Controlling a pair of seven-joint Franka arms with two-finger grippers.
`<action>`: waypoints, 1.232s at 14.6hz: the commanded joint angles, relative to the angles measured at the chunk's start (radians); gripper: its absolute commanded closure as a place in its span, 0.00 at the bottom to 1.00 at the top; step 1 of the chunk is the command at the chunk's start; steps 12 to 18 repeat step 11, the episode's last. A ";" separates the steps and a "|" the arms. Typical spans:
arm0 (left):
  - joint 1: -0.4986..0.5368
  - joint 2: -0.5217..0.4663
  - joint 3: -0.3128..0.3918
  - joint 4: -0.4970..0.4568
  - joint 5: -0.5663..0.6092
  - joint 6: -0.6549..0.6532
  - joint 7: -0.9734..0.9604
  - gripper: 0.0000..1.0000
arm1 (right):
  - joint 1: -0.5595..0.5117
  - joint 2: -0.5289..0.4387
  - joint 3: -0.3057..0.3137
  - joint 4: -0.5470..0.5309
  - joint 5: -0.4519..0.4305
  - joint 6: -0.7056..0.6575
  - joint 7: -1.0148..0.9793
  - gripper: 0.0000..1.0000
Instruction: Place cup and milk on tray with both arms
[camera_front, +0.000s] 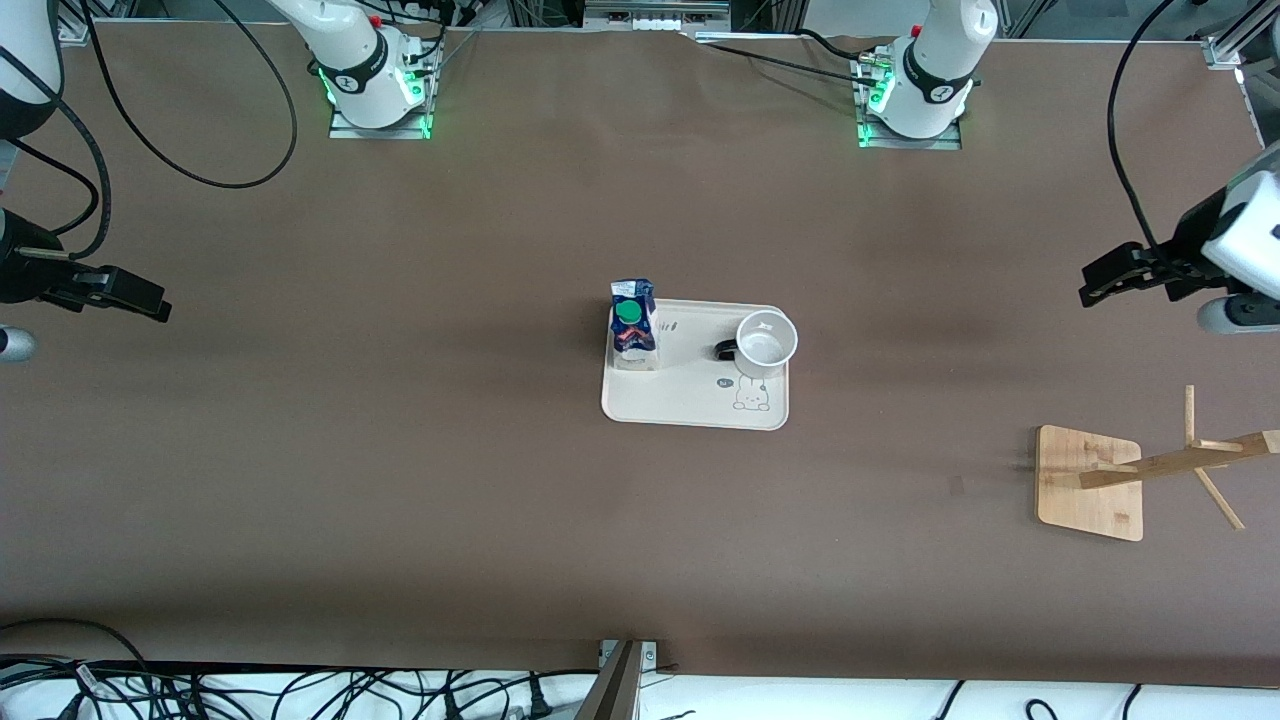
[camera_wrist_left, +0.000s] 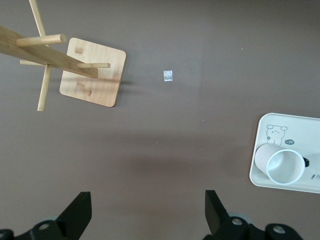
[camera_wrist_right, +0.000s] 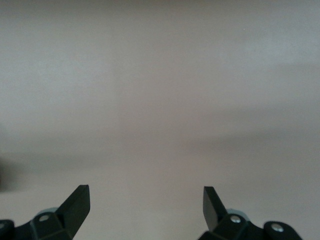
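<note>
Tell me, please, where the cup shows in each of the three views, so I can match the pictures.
Front view: the cup stands upright on the tray, at the end toward the left arm, beside the milk.
Left wrist view: the cup sits at the picture's edge, on the tray.
Right wrist view: not in it.
Shared landmark: the tray's bunny drawing.

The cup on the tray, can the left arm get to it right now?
Probably yes: the cup stands upright on the tray, nothing above it, and the left gripper, open and empty, has only bare table between.
</note>
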 joint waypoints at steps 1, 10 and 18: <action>-0.017 -0.036 0.005 -0.055 0.027 0.035 0.013 0.00 | -0.007 -0.011 0.004 0.002 0.031 -0.016 0.038 0.00; -0.013 -0.037 0.005 -0.052 0.013 0.026 -0.003 0.00 | -0.008 -0.011 0.003 0.004 0.022 -0.034 0.031 0.00; -0.011 -0.037 0.005 -0.049 0.011 0.027 -0.003 0.00 | -0.007 -0.011 0.003 0.004 0.019 -0.036 0.031 0.00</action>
